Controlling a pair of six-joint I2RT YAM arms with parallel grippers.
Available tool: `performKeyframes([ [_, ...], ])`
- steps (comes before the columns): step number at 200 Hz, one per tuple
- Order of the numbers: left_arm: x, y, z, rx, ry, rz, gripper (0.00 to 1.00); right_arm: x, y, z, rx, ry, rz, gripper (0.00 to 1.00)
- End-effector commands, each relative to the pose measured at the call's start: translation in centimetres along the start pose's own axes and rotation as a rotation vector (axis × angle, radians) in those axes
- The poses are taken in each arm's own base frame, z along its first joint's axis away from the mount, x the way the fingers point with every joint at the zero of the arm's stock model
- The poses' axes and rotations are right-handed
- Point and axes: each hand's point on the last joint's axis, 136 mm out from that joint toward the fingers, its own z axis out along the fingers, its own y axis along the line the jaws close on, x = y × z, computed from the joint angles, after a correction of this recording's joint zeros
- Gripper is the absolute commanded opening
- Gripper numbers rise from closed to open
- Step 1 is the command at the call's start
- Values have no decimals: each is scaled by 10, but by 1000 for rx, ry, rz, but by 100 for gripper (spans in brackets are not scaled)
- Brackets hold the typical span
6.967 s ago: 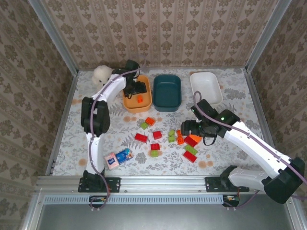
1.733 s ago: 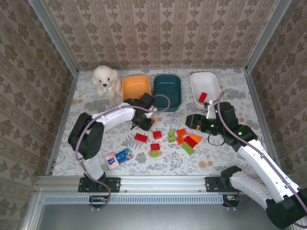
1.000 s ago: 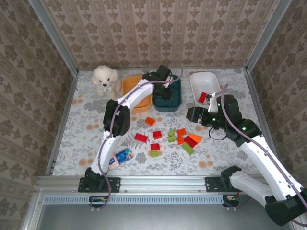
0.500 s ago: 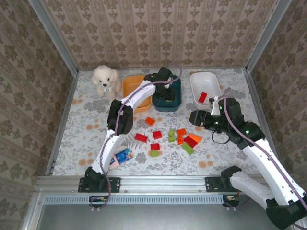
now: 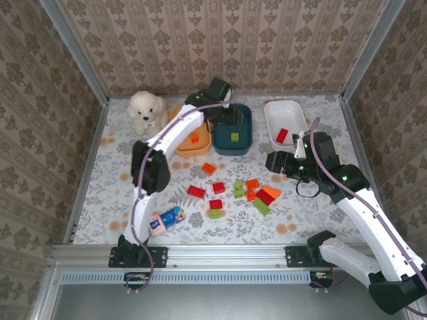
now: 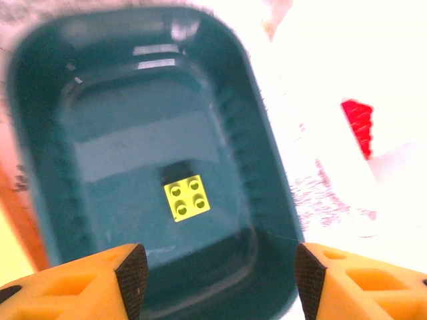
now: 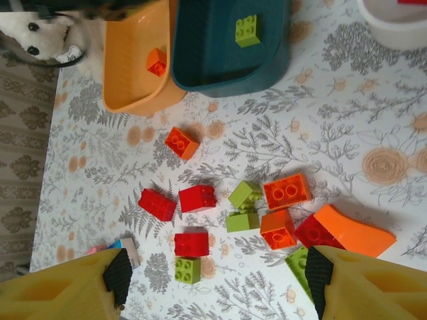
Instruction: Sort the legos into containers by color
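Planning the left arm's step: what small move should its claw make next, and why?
Probably lift the left claw away from the teal tub: its jaws stand open and empty, and the green brick already lies on the tub's floor.

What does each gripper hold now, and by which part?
Nothing. The left gripper is open above the teal tub; the right gripper is open above the table.
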Motion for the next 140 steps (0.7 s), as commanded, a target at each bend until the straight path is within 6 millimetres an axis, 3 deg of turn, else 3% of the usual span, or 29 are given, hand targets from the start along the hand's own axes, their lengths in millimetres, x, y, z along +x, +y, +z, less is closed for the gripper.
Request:
performKeyframes([
  [1, -24, 2, -60, 21, -139, -75, 63, -8, 1, -8, 39, -7, -52, 71],
  [25, 0, 23, -95, 11, -167, -165, 64, -5, 19, 3, 18, 36, -150, 70],
  [44, 35, 47, -118, -25, -166, -230, 64, 9, 43, 22, -3, 106, -269, 70],
  [88, 131, 106, -181, -211, -161, -368, 66, 78, 109, 86, -86, 315, -619, 70],
  [108, 171, 132, -214, -299, -202, -448, 67, 111, 125, 124, -73, 428, -708, 71],
  [140, 222, 155, -249, -359, -275, -570, 68, 137, 136, 175, -21, 533, -781, 73],
])
